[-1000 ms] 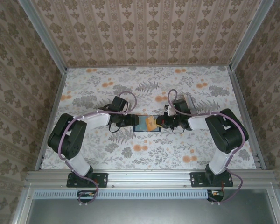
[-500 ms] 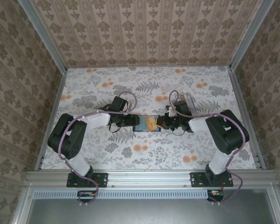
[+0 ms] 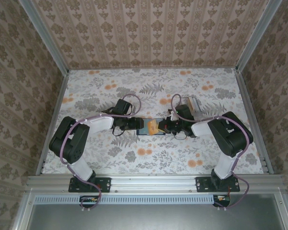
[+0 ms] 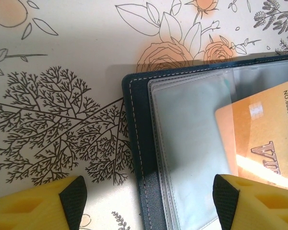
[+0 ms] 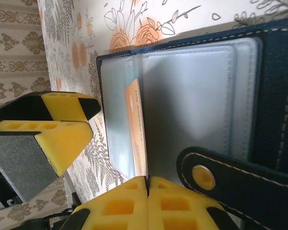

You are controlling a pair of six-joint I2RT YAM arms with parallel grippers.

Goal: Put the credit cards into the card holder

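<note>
At mid-table the unfolded dark navy card holder [image 3: 145,127] takes a thin orange plastic credit card [image 5: 137,129], pinched in the right gripper [image 5: 148,180]. The left gripper [image 4: 149,196] waits, jaws apart. Next, it probably needs a deeper push.

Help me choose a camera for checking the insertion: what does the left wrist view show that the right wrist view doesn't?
Left wrist, not right: the printed face and number of the orange credit card. Right wrist, not left: the right gripper shut on that card's edge, plus the snap strap. Both: that card and the open card holder.
</note>
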